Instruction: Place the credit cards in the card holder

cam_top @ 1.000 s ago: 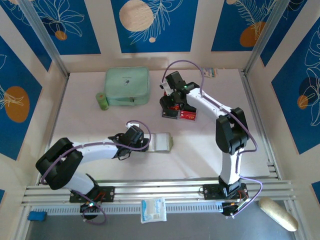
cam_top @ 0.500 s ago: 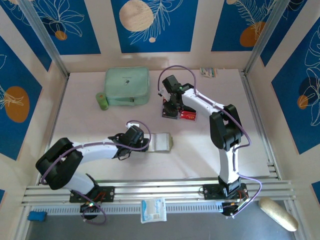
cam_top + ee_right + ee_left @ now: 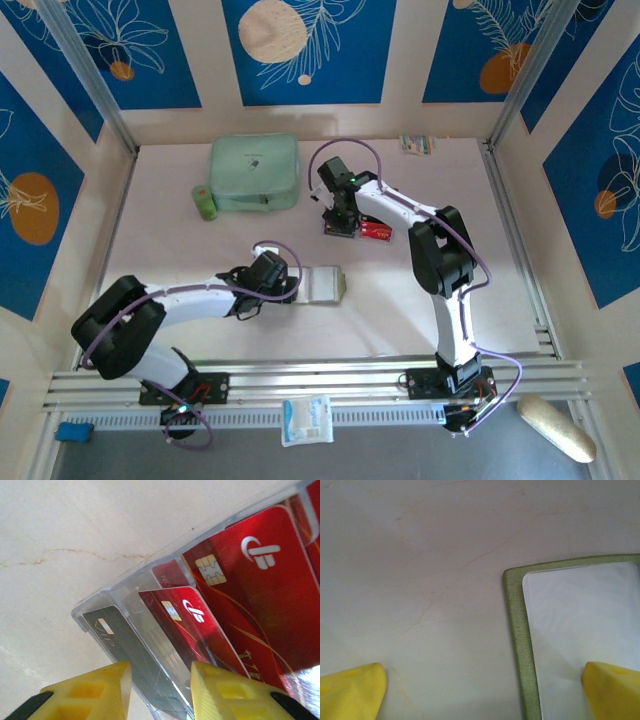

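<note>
Several credit cards (image 3: 260, 590) lean in the slots of a clear tray (image 3: 92, 611). The right pincer (image 3: 159, 682) sits right over the tray's near corner, so it is by far the nearer arm to them. What the coming move turns on is the line-up of jaw gap and card. Each card's long axis runs away from the pincer, ahead and to its left. The near ends of a black card (image 3: 125, 650) and of a red card (image 3: 187, 622) just beyond it reach into the gap between the two yellow fingers (image 3: 90, 692). The jaws stand part-way apart, one finger outside the black card and the other on the red side. Whether the pads already bite on a card or on the tray's divider I cannot tell. I judge that the closing must catch one card alone, without the plastic wall. The card holder (image 3: 323, 283) lies open on the counter (image 3: 420, 555), well apart from the right pincer, back toward the arm bases. The left pincer (image 3: 482, 680) is spread wide with nothing held, one fingertip (image 3: 615, 690) over the holder's pale lining and the other over bare counter.
</note>
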